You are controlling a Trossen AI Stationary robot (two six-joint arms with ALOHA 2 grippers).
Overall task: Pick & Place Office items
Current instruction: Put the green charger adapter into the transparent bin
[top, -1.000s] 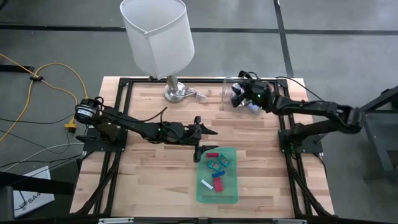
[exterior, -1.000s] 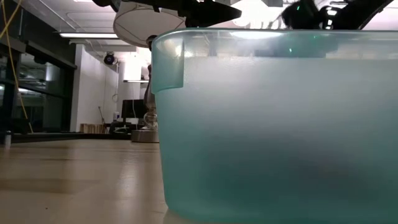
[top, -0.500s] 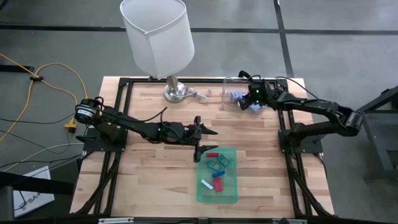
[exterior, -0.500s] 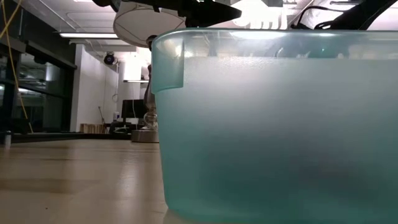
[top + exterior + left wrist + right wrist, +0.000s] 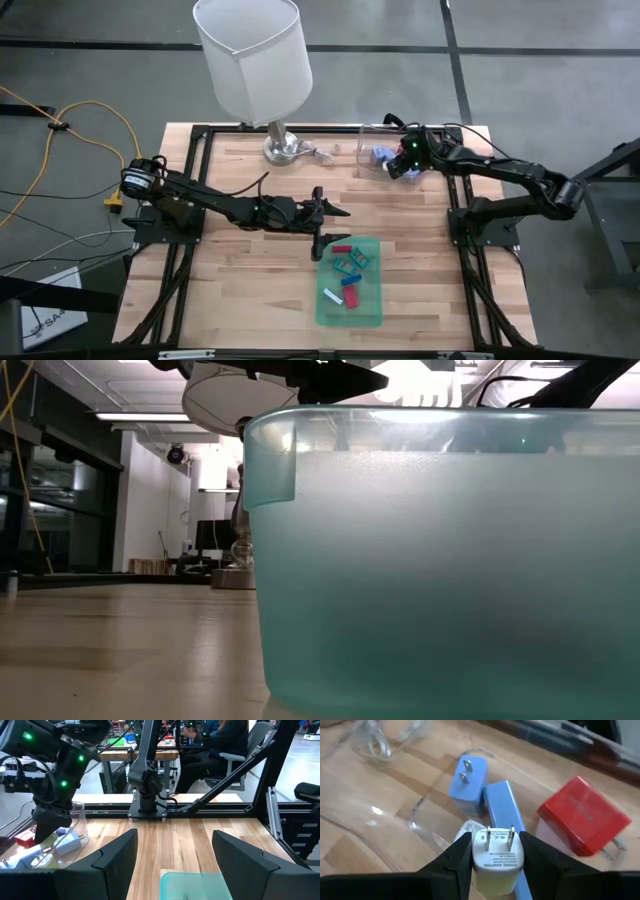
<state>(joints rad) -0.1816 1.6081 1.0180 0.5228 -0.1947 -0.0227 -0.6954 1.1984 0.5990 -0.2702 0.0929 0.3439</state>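
Observation:
My right gripper (image 5: 401, 166) reaches over the clear container (image 5: 372, 135) at the table's far right and is shut on a white plug adapter (image 5: 497, 853). Under it in the container lie a blue adapter (image 5: 470, 781), a blue block (image 5: 503, 806) and a red block (image 5: 583, 816). The green tray (image 5: 372, 312) near the table's middle holds several small pieces, among them red (image 5: 342, 249), teal (image 5: 346, 264) and white (image 5: 332, 295). My left gripper (image 5: 328, 211) hangs open over the tray's far edge, touching nothing. My right gripper pinches the white adapter by its two side faces (image 5: 478, 851), one finger (image 5: 459, 856) on each side. Its prongs point back toward the wrist. The adapter sits low over the container's contents; whether it rests on the blue block, I cannot tell.
A lamp with a white shade (image 5: 250, 60) and a metal foot (image 5: 283, 148) stands at the table's far edge, left of the container. Bare wood lies left of the tray. In the low view the tray's wall (image 5: 450, 560) fills most of the picture.
My right gripper has drawn back a little toward the table's right edge over the container, uncovering the blue piece at the container's left side. My left arm has kept still.

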